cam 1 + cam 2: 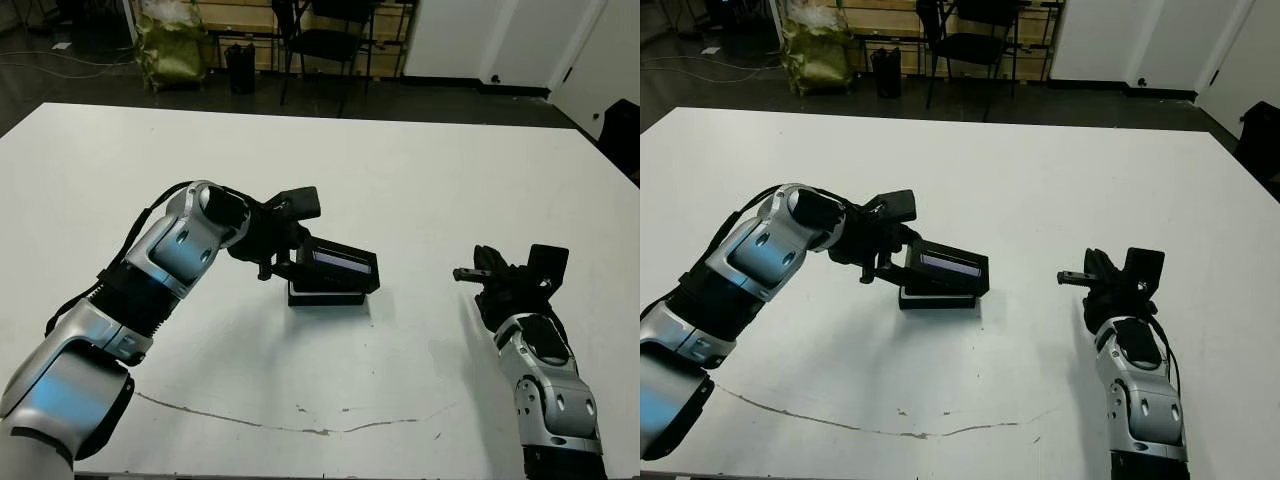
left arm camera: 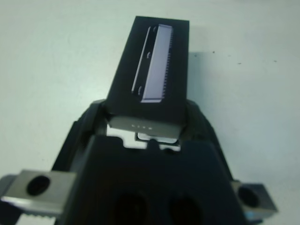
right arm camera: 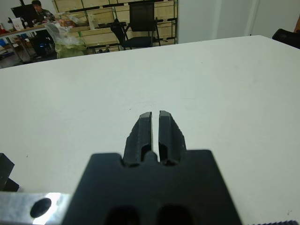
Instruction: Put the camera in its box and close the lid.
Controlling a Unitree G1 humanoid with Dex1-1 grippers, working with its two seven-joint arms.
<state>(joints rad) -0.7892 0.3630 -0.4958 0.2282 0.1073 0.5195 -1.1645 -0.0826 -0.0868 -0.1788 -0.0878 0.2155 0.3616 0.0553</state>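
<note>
My left gripper [image 1: 290, 263] is shut on the lid [image 1: 342, 262], a flat black cover with a glossy greyish strip [image 2: 154, 65]. It holds the lid tilted, one end raised, over the box [image 1: 325, 296], a small black tray near the table's middle. The left wrist view shows the lid's near end clamped between the two fingers [image 2: 89, 124]. The camera is hidden from every view. My right gripper [image 1: 466, 274] is shut on nothing and hovers low over the right side of the table, well apart from the box.
A thin dark scratch line [image 1: 300, 428] runs across the table near its front edge. Beyond the far edge stand a black chair [image 1: 330, 40] and a green bag [image 1: 172, 45]. A person [image 3: 38, 9] sits far off at a desk.
</note>
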